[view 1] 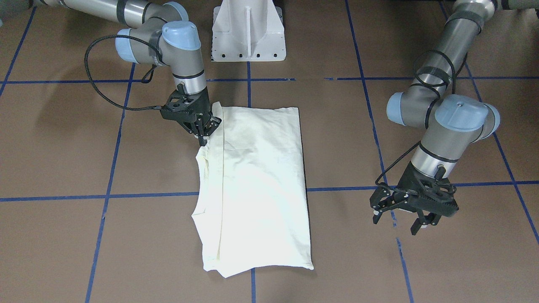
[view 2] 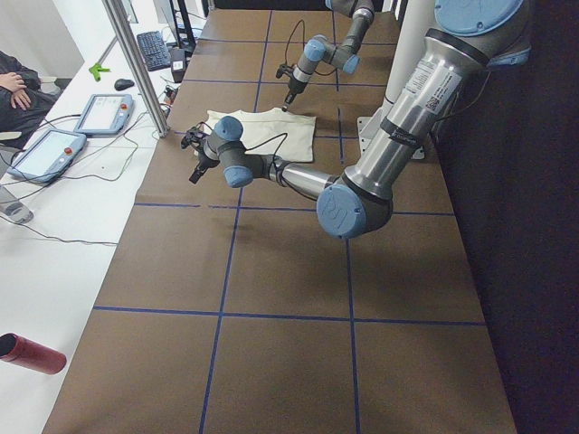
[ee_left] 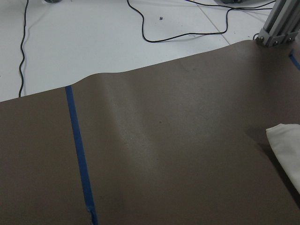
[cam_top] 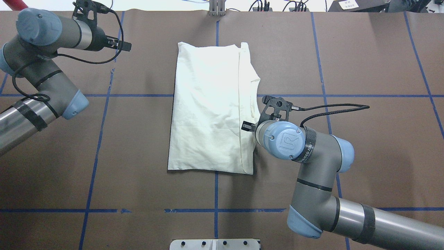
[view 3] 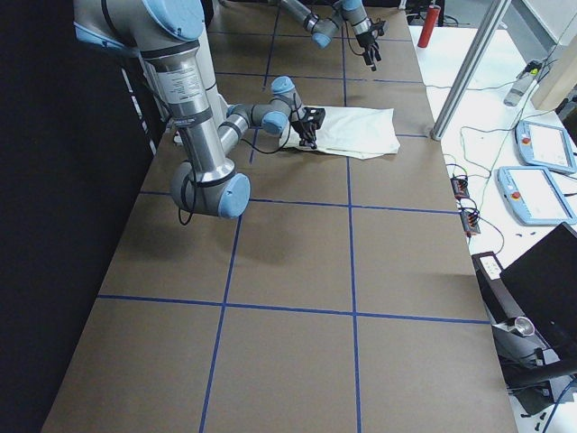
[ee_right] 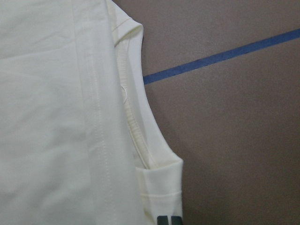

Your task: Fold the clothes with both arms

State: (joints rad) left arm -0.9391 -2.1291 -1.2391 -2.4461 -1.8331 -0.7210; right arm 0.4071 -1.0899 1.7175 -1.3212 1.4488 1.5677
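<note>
The left tool (view 1: 396,223) hangs above the bare brown worktop (cam_top: 364,156), its jaws wide and holding nothing. In the middle the cream T-shirt (cam_top: 208,111) lies folded flat, plain side up. At its right edge the right tool (view 1: 204,136) is down low, its jaws narrow and pinching the hem.

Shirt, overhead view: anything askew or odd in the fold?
Yes, mildly. The shirt is straight on three sides, but along the edge by the right gripper the lower layers stick out past the top layer's hem, unevenly and widest toward the far end, so the fold isn't flush. No damage visible.
</note>
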